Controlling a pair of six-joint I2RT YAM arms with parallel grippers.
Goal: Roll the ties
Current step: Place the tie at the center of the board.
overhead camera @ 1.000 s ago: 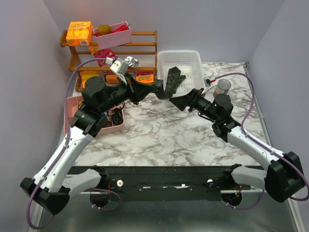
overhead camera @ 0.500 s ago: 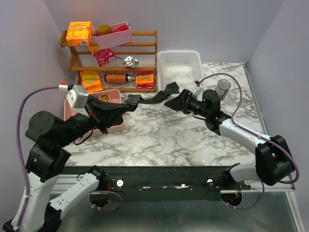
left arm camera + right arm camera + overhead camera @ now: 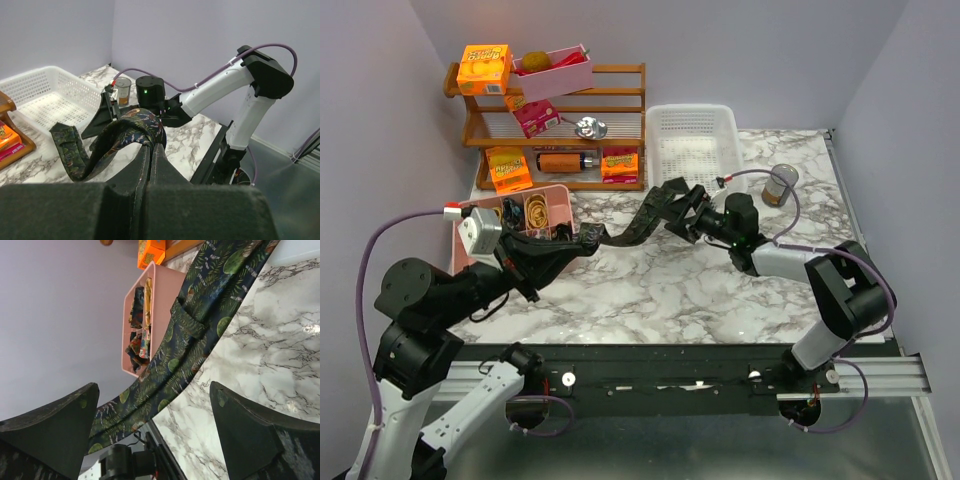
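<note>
**mk:** ok so where's the tie (image 3: 642,218) at right now? can't make it out from the top view

**jo:** just in front of the white basket (image 3: 695,150), on its near side, strung out over the marble counter (image 3: 650,280). One end is pinched in the left gripper (image 3: 588,240), which sits off to the basket's near left, next to a pink tray (image 3: 566,195). On the left wrist cam that gripper is clamped tight on it. The fabric humps over the tips, then droops down toward the basket

**mk:** and the right gripper (image 3: 686,212)?

**jo:** spread wide, directly in front of the basket's near edge. On its own wrist cam the tie runs through the gap between the two fingers (image 3: 50,435), and neither one seems to touch it. Dark fabric, green leafy speckles. Can't tell if the sagging middle bit touches the counter or hangs just above it
</note>
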